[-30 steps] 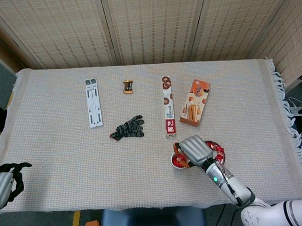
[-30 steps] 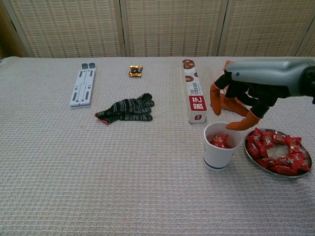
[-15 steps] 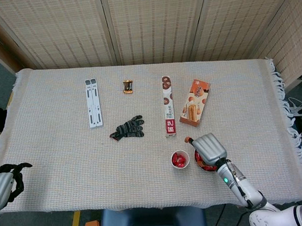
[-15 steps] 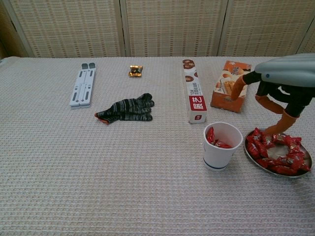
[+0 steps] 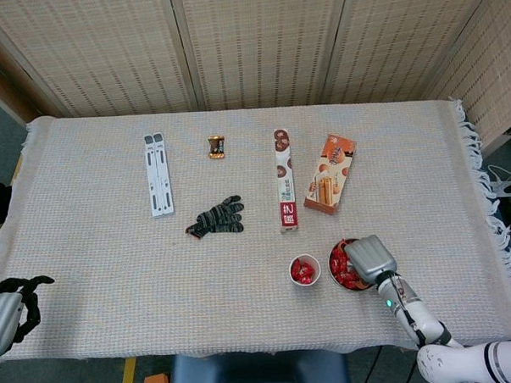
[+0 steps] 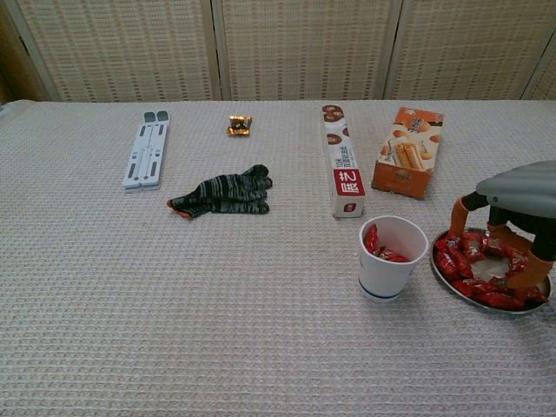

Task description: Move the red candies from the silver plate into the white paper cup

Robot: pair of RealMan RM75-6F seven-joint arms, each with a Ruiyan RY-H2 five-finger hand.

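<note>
The white paper cup (image 6: 393,258) stands right of centre with a few red candies (image 6: 382,252) inside. Just right of it lies the silver plate (image 6: 504,309), heaped with red candies (image 6: 473,261). My right hand (image 6: 512,213) hangs over the plate, its orange fingertips (image 6: 458,217) spread and dipping among the candies; I see none pinched. In the head view the right hand (image 5: 370,258) covers most of the plate (image 5: 332,265), beside the cup (image 5: 304,270). My left hand (image 5: 6,308) hangs above the table's near left corner, holding nothing.
Behind the cup lie a long red-and-white box (image 6: 342,161) and an orange biscuit box (image 6: 407,152). A striped glove (image 6: 224,193), a white folded stand (image 6: 145,149) and a gold-wrapped sweet (image 6: 239,125) lie further left. The cloth's fringed edge (image 5: 494,223) runs along the right.
My right hand has moved from above the cup, rightwards and down onto the plate. About as much red candy shows in the cup as before. The left hand has not moved.
</note>
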